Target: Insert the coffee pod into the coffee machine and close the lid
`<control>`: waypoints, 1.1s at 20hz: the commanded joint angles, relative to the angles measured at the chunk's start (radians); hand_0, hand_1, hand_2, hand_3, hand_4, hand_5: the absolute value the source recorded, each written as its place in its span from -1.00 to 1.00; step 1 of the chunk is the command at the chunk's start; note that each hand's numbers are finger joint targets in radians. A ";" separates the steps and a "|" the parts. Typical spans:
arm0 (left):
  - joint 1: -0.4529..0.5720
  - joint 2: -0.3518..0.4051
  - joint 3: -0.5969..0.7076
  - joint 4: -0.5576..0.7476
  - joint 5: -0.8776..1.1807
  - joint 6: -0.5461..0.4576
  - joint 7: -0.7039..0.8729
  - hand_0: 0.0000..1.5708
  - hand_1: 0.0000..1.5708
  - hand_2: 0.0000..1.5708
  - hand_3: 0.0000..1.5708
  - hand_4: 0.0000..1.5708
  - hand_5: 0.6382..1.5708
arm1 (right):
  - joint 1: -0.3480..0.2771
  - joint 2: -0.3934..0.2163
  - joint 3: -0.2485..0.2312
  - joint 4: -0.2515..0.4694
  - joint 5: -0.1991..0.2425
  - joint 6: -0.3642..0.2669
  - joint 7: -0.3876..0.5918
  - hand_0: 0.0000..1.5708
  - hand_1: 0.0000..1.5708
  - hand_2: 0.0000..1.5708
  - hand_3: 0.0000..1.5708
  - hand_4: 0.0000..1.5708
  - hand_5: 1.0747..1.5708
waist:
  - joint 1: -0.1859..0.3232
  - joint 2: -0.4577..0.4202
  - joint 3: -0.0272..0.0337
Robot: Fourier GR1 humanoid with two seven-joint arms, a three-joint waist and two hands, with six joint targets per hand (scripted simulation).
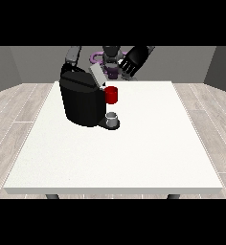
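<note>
The black coffee machine (81, 100) stands on the left half of the white table (148, 153). Its grey lid (96, 75) is tilted up and open above the red pod holder (111, 94). A grey cup (113, 119) sits on the machine's base. The hand at the view's right (135, 60) hovers up and to the right of the holder, fingers open and empty. The arm at the view's left (73, 56) reaches down behind the machine; its black hand blends into the machine's top.
The machine stands near the table's far left edge. Bare tabletop stretches in front of the machine and to its right. Wooden floor surrounds the table.
</note>
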 commanded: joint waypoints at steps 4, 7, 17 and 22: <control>-0.098 0.077 0.038 0.041 -0.011 -0.004 0.007 0.53 0.53 0.61 0.61 -0.38 1.00 | -0.070 -0.001 0.001 -0.099 0.000 0.000 0.062 -1.00 -1.00 -1.00 -1.00 -1.00 1.00 | -0.066 0.068 -0.0002; -0.140 0.071 0.052 0.058 -0.008 -0.004 0.046 0.56 0.56 0.64 0.58 -0.39 1.00 | -0.096 -0.037 -0.020 -0.105 -0.005 0.018 0.085 -1.00 -1.00 -1.00 -1.00 -1.00 1.00 | -0.092 0.091 -0.0001; -0.170 0.051 0.034 0.074 -0.034 0.016 0.029 0.51 0.51 0.60 0.55 -0.41 1.00 | -0.116 -0.028 -0.044 -0.095 -0.002 -0.018 0.053 -1.00 -1.00 -1.00 -1.00 -1.00 1.00 | -0.083 0.160 0.0001; -0.176 0.056 0.039 0.071 -0.021 -0.016 0.000 0.60 0.60 0.65 0.57 -0.45 1.00 | -0.156 -0.086 -0.120 -0.051 -0.042 0.001 0.039 -1.00 -1.00 -1.00 -1.00 -0.87 1.00 | -0.041 0.181 0.0002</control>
